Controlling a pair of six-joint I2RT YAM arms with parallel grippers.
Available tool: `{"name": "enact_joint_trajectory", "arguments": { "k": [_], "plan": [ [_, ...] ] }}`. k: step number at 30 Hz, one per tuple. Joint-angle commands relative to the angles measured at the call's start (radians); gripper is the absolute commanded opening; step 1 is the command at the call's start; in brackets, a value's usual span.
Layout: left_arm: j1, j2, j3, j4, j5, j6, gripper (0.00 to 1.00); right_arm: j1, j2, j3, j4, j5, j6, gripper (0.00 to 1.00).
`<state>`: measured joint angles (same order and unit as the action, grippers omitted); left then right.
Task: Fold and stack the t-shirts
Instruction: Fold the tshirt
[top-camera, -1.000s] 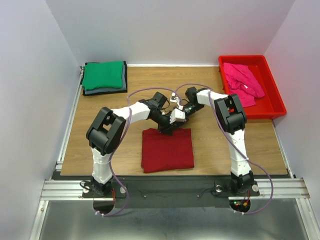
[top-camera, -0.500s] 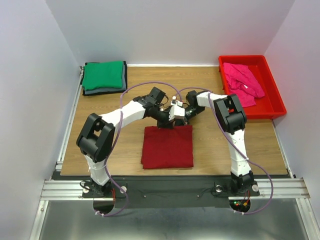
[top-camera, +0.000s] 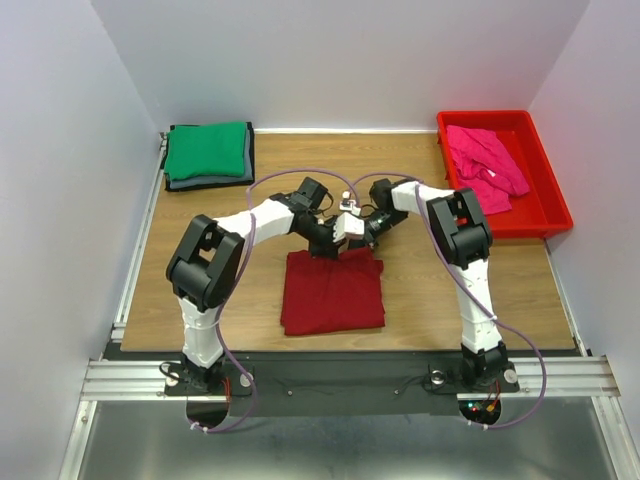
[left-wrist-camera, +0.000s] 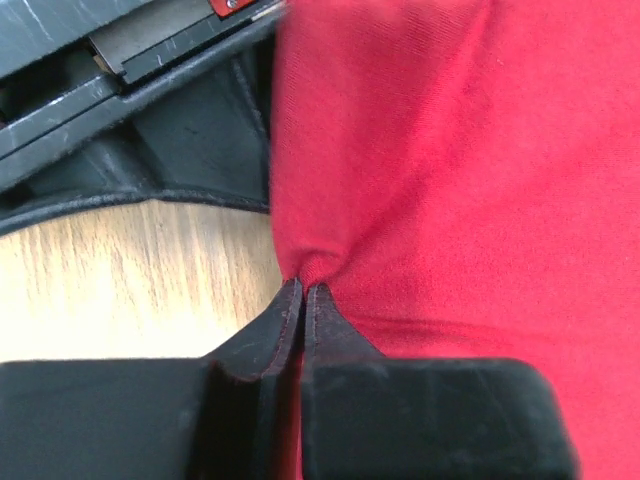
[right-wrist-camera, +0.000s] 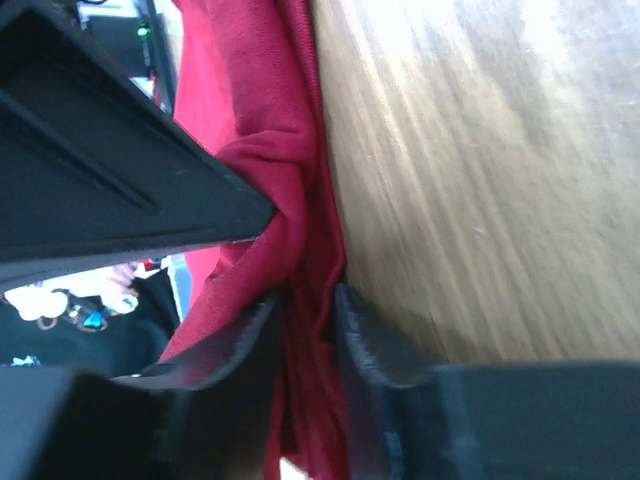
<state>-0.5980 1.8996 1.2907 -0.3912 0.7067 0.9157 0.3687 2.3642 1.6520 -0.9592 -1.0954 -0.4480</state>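
The folded maroon t-shirt (top-camera: 332, 292) lies on the table near the front middle. My left gripper (top-camera: 322, 250) is shut on its far edge, the cloth (left-wrist-camera: 450, 180) pinched between the closed fingertips. My right gripper (top-camera: 358, 246) is shut on the same far edge just to the right, with bunched maroon cloth (right-wrist-camera: 290, 220) between its fingers. The green t-shirt (top-camera: 206, 150) lies folded on the dark grey t-shirt (top-camera: 205, 182) at the back left. The bright pink t-shirt (top-camera: 485, 165) lies crumpled in the red tray (top-camera: 548, 195).
The red plastic tray stands at the back right against the wall. White walls close in the left, back and right sides. The wooden table (top-camera: 440, 290) ends at a metal rail (top-camera: 340, 375) in front.
Both grippers have stayed on the maroon shirt's far edge and shifted slightly towards the back. The shirt's far edge has bunched and its outline has skewed a little.
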Motion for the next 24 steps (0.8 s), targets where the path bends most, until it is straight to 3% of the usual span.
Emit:
{"name": "enact_joint_trajectory", "arguments": {
  "k": [1, 4, 10, 17, 24],
  "plan": [
    [0.007, -0.01, 0.074, 0.005, 0.003, 0.006, 0.23, -0.04, -0.005, 0.09, 0.057, 0.267, -0.023, 0.39],
    [0.012, -0.048, 0.107, -0.011, 0.025, -0.021, 0.39, -0.094, -0.025, 0.184, 0.053, 0.34, -0.004, 0.43],
    [0.117, -0.154, 0.142, -0.086, 0.06, -0.101, 0.45, -0.188, -0.121, 0.255, 0.042, 0.39, 0.028, 0.5],
    [0.259, -0.223, -0.017, -0.078, 0.05, -0.202, 0.48, -0.186, -0.295, 0.057, 0.028, 0.258, 0.063, 0.59],
    [0.262, -0.255, -0.146, 0.052, 0.027, -0.337, 0.5, -0.148, -0.355, -0.123, 0.092, 0.258, 0.086, 0.56]
  ]
}}
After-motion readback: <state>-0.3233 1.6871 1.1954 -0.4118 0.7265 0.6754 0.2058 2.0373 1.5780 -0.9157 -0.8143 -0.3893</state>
